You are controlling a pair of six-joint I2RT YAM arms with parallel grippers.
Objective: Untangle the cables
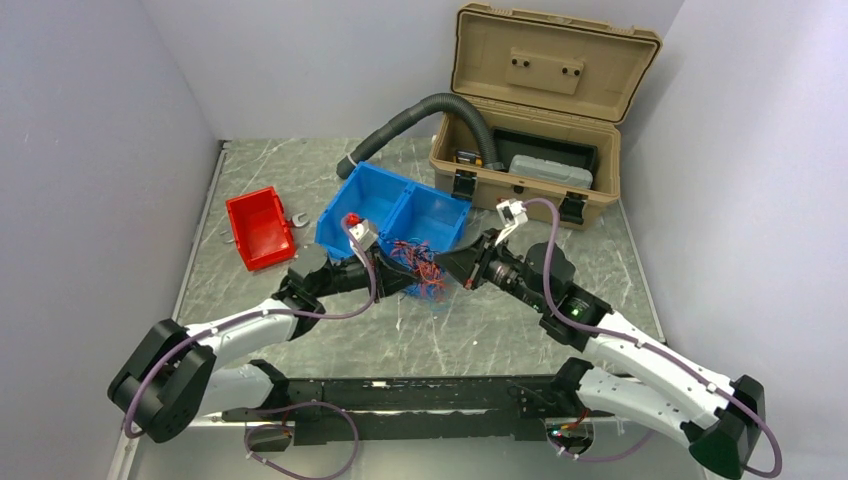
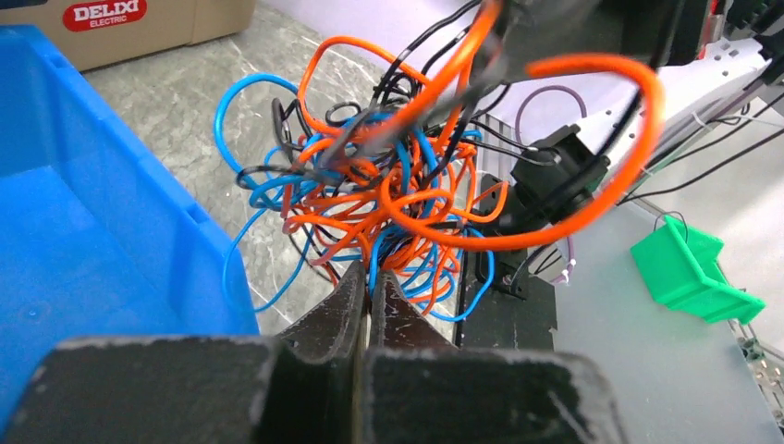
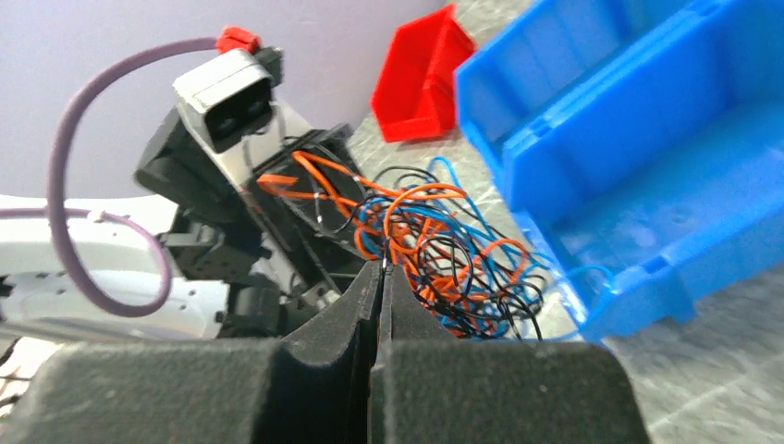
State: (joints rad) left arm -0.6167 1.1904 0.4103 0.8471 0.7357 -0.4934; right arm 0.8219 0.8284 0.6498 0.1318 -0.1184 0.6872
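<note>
Left gripper [image 2: 370, 273] fills the near edge of the left wrist view. Its two black, coarse-grained fingers [image 2: 319, 324] are pressed together, with a few strands of the cables [image 2: 388, 185] pinched at the tips. These cables are thin, glossy wires in orange-red, blue and black, knotted into one loose ball of overlapping loops. One wide orange loop arcs out to the right. A smooth blue bin [image 2: 92, 231] rises just left of the ball, and a small green bin [image 2: 693, 268] sits well apart at the right on a pale, flat surface.

From the right wrist, the right gripper [image 3: 381, 270] shows the same dark moulded fingers, also closed together. Their tips are at the near edge of the tangle and clamp thin wires there. The blue bin lies to the right and a red bin [image 3: 425, 74] sits farther off.

From the top, the tangle sits between the two fingertips, at the near rim of the two-compartment blue bin. The table [image 1: 500, 320] is grey stone-patterned with pale veins. An open tan hard case [image 1: 530, 150] stands far right, and a grey corrugated hose [image 1: 420, 115] curves from it toward the bin. Plain pale walls [image 1: 100, 150] close in the left, far and right sides
</note>
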